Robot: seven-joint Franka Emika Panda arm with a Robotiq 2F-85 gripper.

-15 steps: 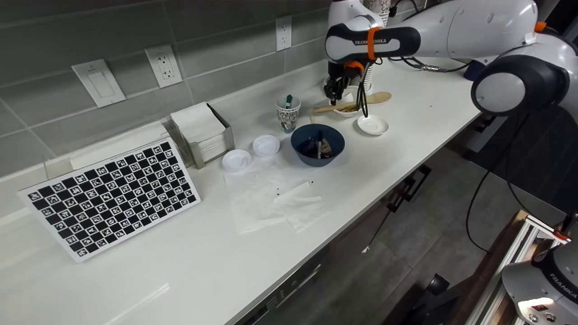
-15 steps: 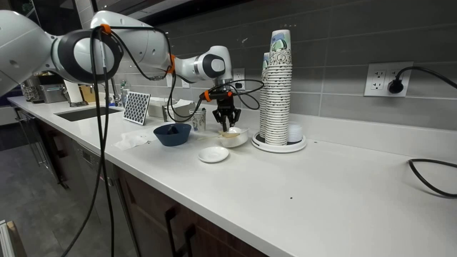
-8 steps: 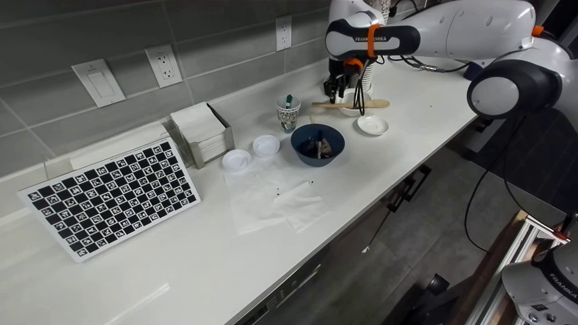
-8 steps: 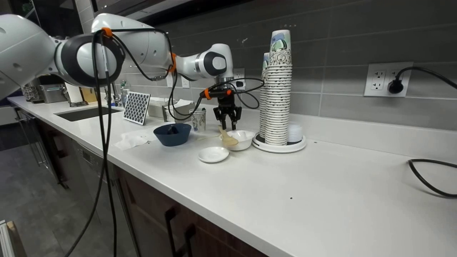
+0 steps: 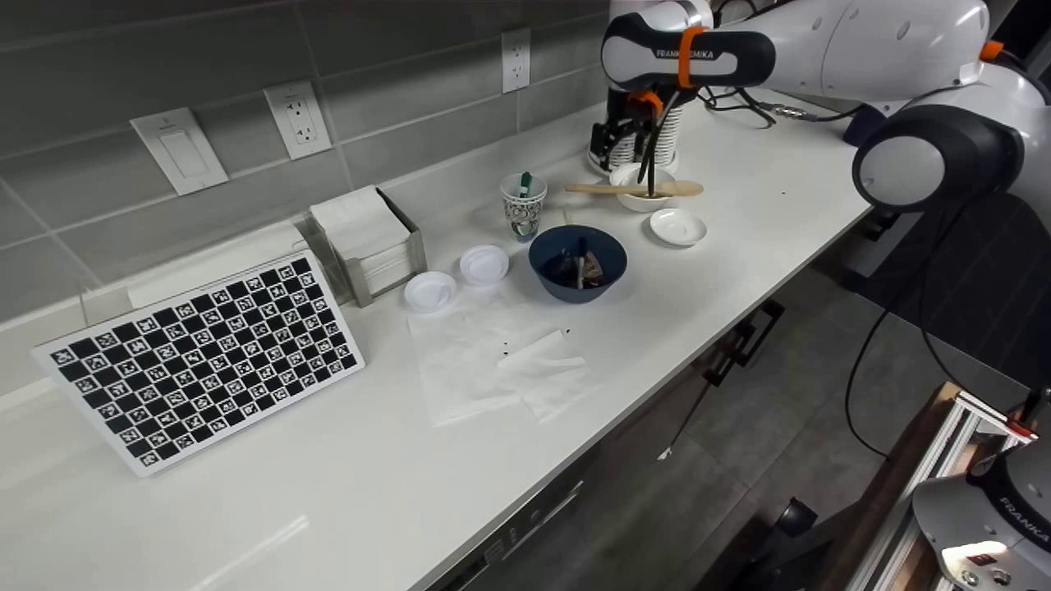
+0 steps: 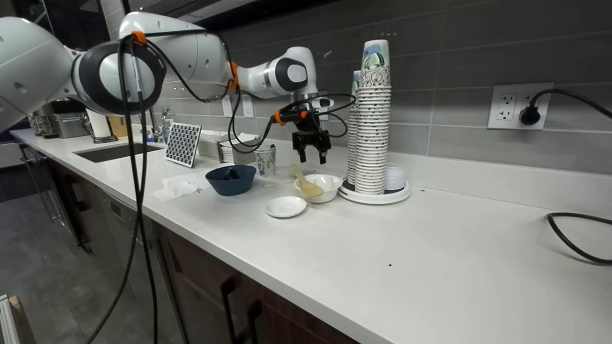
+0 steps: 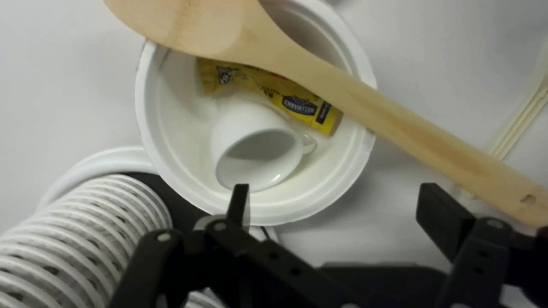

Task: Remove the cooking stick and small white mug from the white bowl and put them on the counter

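Got one white mug (image 7: pixel 252 141) and a HELLMANN'S packet (image 7: pixel 274 92) in the white bowl (image 7: pixel 180 128) — one wooden spoon (image 7: pixel 342 92) across it. Gripper (image 7: pixel 335 192) above, jaws wide.

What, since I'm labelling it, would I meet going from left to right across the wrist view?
Stack of white patterned paper cups, round white bowl holding a small glossy white mug, thin pale strip.

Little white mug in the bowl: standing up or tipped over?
Tipped over: in the wrist view the small white mug lies in the white bowl, outer wall showing, mouth turned sideways.
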